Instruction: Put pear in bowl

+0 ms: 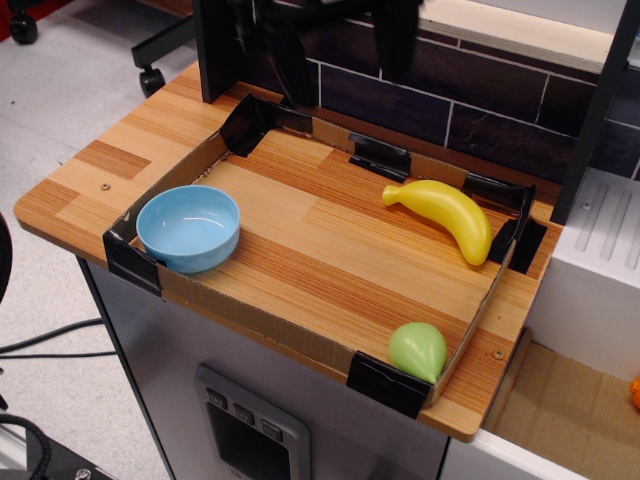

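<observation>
Dark tiles back a wooden surface (330,262) fenced by cardboard. Blurred at the top edge, the hand (335,45) appears wide, holding nothing. Along the front side from the bowl (189,227), the pear (417,350) sits cornered; probably light, slick, rigid, best pinched across its rounded belly.

One pear (418,349), light green. One bowl (189,227), light blue. One banana (446,212), yellow. One low cardboard tray (262,318) holding all three, on one wooden table (95,170). Two dark gripper fingers (290,55) show at the top edge, blurred. One small orange thing (635,392) sits cut off at the right edge
</observation>
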